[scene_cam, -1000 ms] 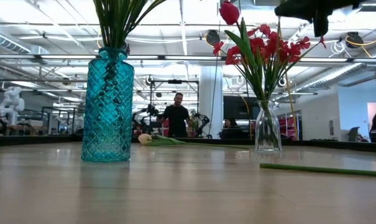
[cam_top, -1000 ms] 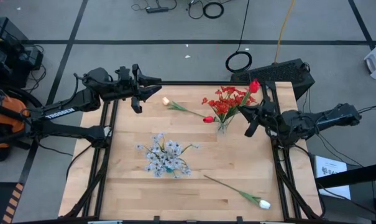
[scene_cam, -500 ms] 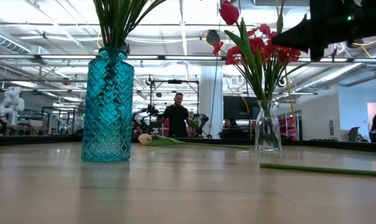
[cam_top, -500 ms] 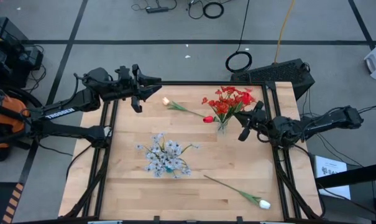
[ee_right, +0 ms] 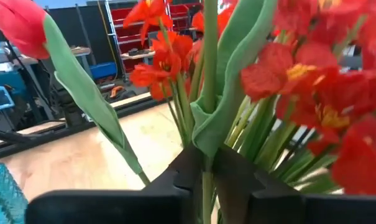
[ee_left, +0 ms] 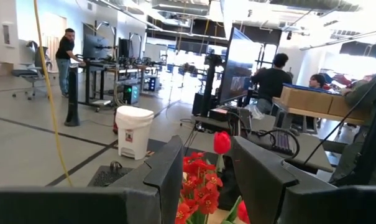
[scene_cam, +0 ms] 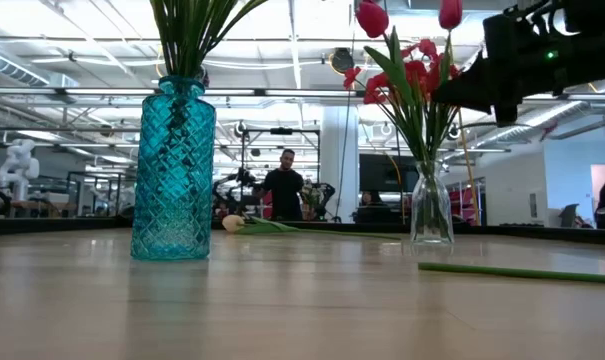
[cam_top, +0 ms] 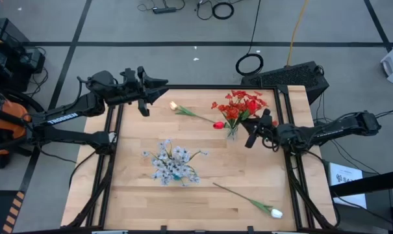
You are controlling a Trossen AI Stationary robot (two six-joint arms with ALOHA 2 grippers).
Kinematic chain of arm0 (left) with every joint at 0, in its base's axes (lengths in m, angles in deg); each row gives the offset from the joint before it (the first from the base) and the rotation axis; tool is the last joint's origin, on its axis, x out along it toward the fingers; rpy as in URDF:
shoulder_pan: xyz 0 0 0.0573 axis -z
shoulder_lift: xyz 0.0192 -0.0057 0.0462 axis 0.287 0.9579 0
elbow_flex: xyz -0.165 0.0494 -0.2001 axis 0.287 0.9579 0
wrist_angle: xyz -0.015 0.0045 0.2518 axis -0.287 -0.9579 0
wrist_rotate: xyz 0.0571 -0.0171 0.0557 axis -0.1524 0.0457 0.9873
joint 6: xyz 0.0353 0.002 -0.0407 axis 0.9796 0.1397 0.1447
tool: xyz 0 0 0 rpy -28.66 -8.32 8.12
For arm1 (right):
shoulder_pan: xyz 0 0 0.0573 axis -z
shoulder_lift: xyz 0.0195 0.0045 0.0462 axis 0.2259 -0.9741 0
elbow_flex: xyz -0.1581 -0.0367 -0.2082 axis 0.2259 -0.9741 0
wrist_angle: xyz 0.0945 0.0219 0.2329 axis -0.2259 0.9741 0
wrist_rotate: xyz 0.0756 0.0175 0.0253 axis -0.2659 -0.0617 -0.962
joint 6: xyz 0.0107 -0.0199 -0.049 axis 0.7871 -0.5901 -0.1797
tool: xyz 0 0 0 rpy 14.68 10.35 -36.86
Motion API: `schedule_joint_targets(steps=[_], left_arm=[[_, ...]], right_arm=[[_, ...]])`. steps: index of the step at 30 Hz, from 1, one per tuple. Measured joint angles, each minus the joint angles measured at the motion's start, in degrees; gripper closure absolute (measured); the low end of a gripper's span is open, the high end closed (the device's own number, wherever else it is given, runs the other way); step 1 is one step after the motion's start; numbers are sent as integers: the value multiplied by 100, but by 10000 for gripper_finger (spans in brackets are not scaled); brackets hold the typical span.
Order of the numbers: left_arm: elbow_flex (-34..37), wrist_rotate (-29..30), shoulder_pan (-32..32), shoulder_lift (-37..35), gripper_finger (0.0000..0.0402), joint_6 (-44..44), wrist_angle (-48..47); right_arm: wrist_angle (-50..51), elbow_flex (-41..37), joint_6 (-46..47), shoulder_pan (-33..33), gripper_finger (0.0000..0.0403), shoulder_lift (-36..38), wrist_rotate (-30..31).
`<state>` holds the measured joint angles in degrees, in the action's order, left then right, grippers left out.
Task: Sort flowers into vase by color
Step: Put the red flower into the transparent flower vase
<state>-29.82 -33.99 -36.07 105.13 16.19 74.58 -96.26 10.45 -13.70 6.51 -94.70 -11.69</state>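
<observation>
My right gripper (cam_top: pixel 249 134) pinches a smooth green tulip stem (ee_right: pixel 207 93) just beside the clear glass vase (cam_top: pixel 232 132) of red flowers (cam_top: pixel 238 106). My left gripper (cam_top: pixel 144 97) hangs parted, far from the vase. "TROSSEN" reads on the left arm (cam_top: pixel 61 117).

Overhead, table-level, two wrist views

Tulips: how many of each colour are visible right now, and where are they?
Red tulips: 2, both in the clear vase
Cream-white tulips: 2, both lying on the table
Total: 4
</observation>
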Motion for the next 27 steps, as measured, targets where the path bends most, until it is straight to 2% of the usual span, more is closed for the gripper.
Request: schedule_joint_targets(steps=[3,7,12,19,23,27], left_arm=[[0,0,2,0,257,0,-18],[0,0,1,0,257,2,-31],[0,0,2,0,257,4,-47],[0,-2,1,0,257,4,-105],[0,-2,1,0,257,2,-454],[0,-2,0,0,257,-7,-829]], right_arm=[[64,20,123,7,344,-74,-195],[851,358,159,11,306,-81,-573],[2719,1230,479,9,258,-81,-613],[5947,3025,1292,9,205,-79,-1041],[7056,3905,1659,9,187,-77,-1506],[7639,4487,2040,7,182,-77,-1810]])
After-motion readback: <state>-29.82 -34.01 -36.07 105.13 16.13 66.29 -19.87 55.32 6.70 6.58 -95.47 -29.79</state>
